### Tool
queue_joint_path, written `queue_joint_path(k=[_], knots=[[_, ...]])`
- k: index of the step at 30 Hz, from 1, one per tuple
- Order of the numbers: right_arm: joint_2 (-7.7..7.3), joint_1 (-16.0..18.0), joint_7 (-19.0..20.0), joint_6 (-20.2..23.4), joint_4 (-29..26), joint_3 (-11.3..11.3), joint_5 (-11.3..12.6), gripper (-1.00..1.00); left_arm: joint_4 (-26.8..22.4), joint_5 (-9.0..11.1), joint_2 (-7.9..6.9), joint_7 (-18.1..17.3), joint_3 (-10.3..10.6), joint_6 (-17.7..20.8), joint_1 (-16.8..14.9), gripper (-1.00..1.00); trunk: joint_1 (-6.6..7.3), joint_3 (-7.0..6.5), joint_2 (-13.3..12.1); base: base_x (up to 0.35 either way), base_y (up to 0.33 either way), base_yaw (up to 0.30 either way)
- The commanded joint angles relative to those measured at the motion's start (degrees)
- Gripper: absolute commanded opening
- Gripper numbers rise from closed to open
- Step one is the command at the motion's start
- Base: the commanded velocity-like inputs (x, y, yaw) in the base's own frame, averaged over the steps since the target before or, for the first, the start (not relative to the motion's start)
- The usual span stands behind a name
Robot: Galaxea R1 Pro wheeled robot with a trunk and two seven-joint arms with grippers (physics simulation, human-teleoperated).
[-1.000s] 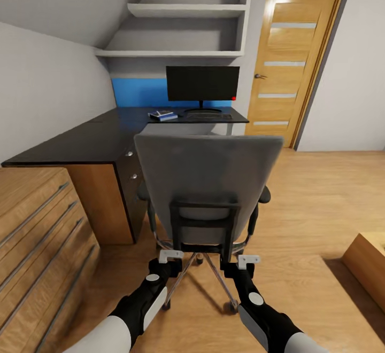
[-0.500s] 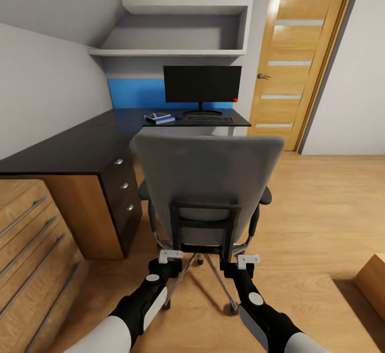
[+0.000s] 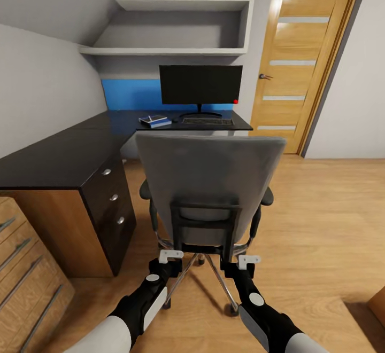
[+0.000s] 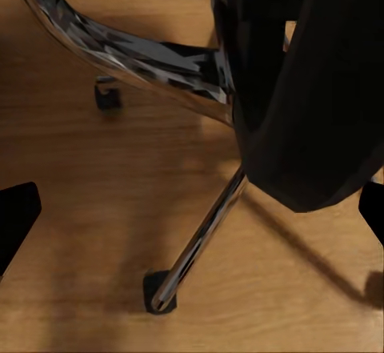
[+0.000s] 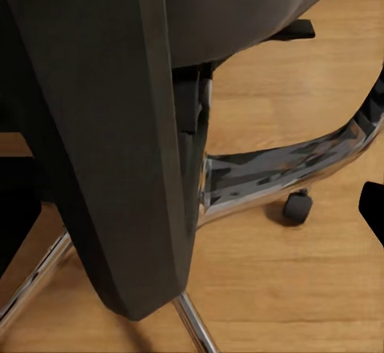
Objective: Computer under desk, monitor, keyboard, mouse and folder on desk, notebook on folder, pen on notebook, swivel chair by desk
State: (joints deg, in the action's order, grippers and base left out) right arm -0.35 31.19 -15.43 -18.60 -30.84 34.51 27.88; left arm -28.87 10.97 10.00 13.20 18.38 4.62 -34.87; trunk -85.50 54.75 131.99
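**Desk editor:** Where does the swivel chair stand?

**Photographer:** On the wooden floor, its grey back to the camera, short of the black desk and just off the desk's three-drawer unit.

**Desk editor:** And the arms?

**Photographer:** Both reach for the black frame at the chair's lower back. The left gripper sits at the frame's left lower corner, the right gripper at its right lower corner. Whether the fingers are apart, together or clamped on the frame I cannot tell; the wrist cameras show dark finger tips at the picture edges, with the chair's black frame and chrome legs between them.

**Desk editor:** What is on the desk?

**Photographer:** At the far end, beyond the chair, the monitor stands upright, a red light at its lower right corner. The keyboard lies just in front of its base. Left of the keyboard lies a small flat stack, the blue folder with something darker and a thin white pen on top; too small to tell more.

**Desk editor:** The surroundings?

**Photographer:** White shelves above the monitor, a wooden door to the right of the desk.
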Motion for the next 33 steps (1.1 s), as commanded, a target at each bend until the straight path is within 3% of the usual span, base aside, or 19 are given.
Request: queue_joint_path(k=[1,22,33], knots=[[-0.09,0.1,-0.7,-0.6,0.0,0.0,0.9,1.00,-0.1,-0.3,0.00,0.7,-0.1,0.3,0.0,1.00,-0.02,0.04,0.0,0.322,-0.003,0.000],[0.07,0.1,-0.9,-0.6,-0.2,0.1,0.9,1.00,-0.1,-0.2,0.00,0.7,-0.1,0.3,-0.1,1.00,-0.02,0.04,0.0,0.324,0.000,0.003],[0.17,0.1,-0.8,-0.6,-0.1,0.2,0.9,1.00,-0.1,-0.2,0.00,0.7,-0.1,0.4,-0.1,1.00,-0.02,0.04,0.0,0.204,0.000,0.179]])
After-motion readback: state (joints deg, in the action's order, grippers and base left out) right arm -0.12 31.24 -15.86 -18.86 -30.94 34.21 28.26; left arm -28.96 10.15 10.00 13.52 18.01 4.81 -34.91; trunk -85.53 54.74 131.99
